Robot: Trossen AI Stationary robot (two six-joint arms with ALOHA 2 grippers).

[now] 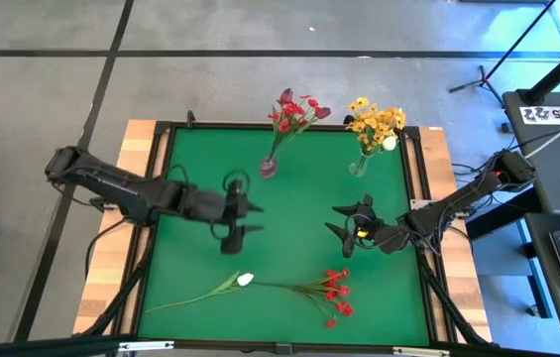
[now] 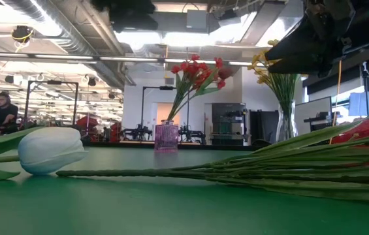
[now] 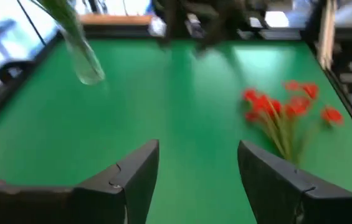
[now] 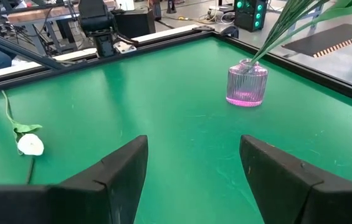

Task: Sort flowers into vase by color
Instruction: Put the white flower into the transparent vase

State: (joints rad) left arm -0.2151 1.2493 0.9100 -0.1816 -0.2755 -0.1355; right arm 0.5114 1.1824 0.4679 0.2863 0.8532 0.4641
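Both grippers hovered mid-bench, fingers apart and empty: left gripper (image 1: 243, 220), right gripper (image 1: 349, 226). White tulip (image 1: 245, 280) and red spray (image 1: 335, 293) lay on the green bench (image 1: 289, 198) near its front edge; pink vase (image 1: 269, 166) and clear vase (image 1: 359, 165) stood at the back. Best bet: come down over one stem mid-length, fingers straddling it, and avoid the crossing stems.

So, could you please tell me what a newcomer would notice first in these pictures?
Most striking are the two bouquets at the far edge of the green table: red flowers in a pink vase and yellow ones in a clear vase. Near the front edge lie a white tulip and a red spray. The left gripper and right gripper hover mid-table, jaws open and empty.
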